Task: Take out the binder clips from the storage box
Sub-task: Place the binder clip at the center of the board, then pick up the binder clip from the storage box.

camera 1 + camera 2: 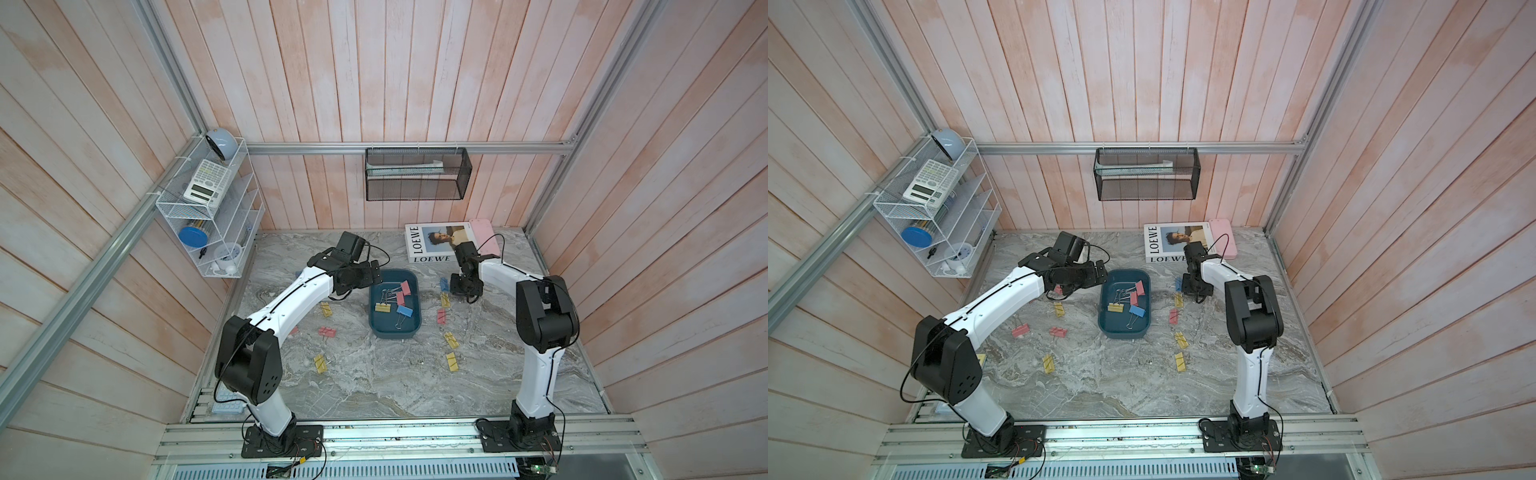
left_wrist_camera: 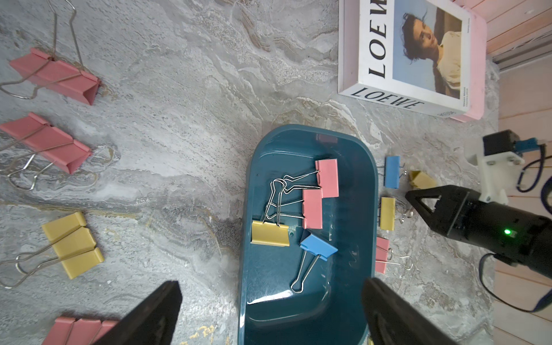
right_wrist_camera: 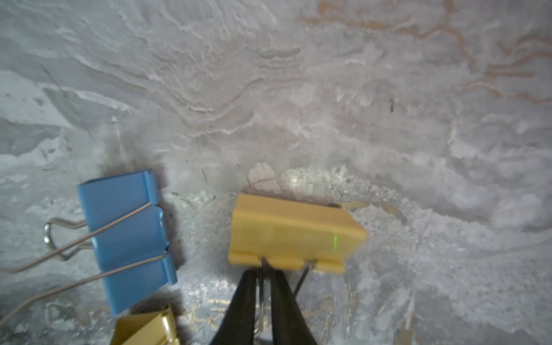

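Left gripper (image 2: 271, 285) wide by storage box (image 2: 298, 140) | marble tabletop (image 2: 179, 149) | plank walls (image 1: 395, 83)

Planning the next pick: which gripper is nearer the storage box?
Left. The left gripper hovers at one end of the storage box; the right gripper is off to its side, at a yellow clip on the table.
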{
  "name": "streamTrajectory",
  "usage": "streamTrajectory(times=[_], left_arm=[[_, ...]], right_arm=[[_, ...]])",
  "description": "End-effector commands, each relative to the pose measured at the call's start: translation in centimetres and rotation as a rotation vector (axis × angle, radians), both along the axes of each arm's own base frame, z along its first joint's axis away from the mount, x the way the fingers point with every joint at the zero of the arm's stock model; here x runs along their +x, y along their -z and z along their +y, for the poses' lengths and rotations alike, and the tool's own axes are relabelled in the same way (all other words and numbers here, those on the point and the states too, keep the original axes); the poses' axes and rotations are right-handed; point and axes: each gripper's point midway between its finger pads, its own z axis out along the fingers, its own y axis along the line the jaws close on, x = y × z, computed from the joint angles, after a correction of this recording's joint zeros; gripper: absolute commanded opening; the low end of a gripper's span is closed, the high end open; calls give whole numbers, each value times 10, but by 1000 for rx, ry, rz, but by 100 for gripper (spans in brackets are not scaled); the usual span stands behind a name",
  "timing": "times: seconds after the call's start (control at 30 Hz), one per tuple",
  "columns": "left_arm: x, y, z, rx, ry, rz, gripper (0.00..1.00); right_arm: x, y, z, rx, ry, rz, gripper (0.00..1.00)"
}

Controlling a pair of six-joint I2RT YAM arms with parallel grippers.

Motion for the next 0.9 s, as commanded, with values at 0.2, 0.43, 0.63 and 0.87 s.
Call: streamTrajectory(times=[0.2,0.43,0.63,0.87], left_arm=[[4,38,-35,55,78,81,81],[12,67,-59,140,120,134,40],[27,90,-66,198,115,162,25],[35,114,-63,281,113,204,14]], right_arm=[[-22,-44,2,61,-15,-44,40],[-55,-83,3,134,0,-119,53],[-81,-103,-1,154,10,-157,93],[-98,-114,-8,158,30,-195,98]])
